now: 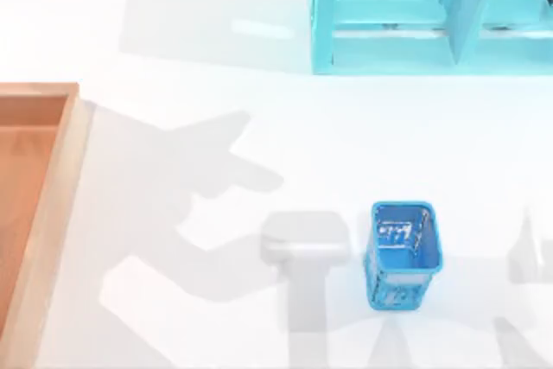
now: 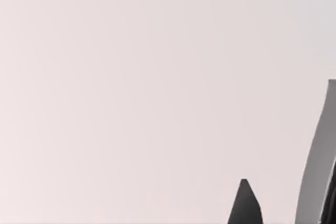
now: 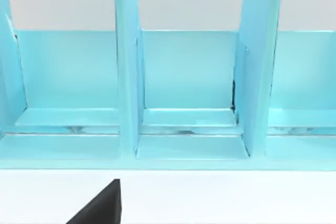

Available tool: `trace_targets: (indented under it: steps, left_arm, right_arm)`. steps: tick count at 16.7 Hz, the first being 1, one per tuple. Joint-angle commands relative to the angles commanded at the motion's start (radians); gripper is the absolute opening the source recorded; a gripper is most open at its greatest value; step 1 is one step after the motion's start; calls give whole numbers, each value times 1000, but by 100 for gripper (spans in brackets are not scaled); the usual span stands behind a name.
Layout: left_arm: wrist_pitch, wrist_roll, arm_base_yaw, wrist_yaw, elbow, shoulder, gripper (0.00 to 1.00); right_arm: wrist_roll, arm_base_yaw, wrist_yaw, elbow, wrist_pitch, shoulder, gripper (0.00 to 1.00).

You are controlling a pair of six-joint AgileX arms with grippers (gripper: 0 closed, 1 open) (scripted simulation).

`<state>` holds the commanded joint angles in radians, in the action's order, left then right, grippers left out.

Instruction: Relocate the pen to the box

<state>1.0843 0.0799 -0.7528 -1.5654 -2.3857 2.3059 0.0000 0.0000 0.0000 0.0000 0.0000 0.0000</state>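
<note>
The box (image 1: pixel 76 170), a shallow tray of orange-brown wood with pale rims, lies at the table's left edge. A small blue mesh cup (image 1: pixel 384 274) stands right of centre near the front. Inside it I see no pen, only the pale pattern of the cup's own wall. In the left wrist view, parts of my left gripper (image 2: pixel 281 195) rise over plain white table. A dark part of my right gripper (image 3: pixel 100 211) shows in the right wrist view, low before the turquoise shelf unit (image 3: pixel 184 77). In the top view, arm shadows fall across the table.
The turquoise shelf unit (image 1: pixel 432 15) stands at the back right with several open compartments. A pale grey shadow lies just left of the cup. White table stretches between the box and the cup.
</note>
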Motion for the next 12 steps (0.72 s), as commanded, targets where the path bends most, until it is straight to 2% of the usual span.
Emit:
trace_targets:
  steps: [12]
  left_arm:
    - [-1619,-1327,59,215,507,-137,0]
  right_arm:
    - [0,0,0,0,0,0,100]
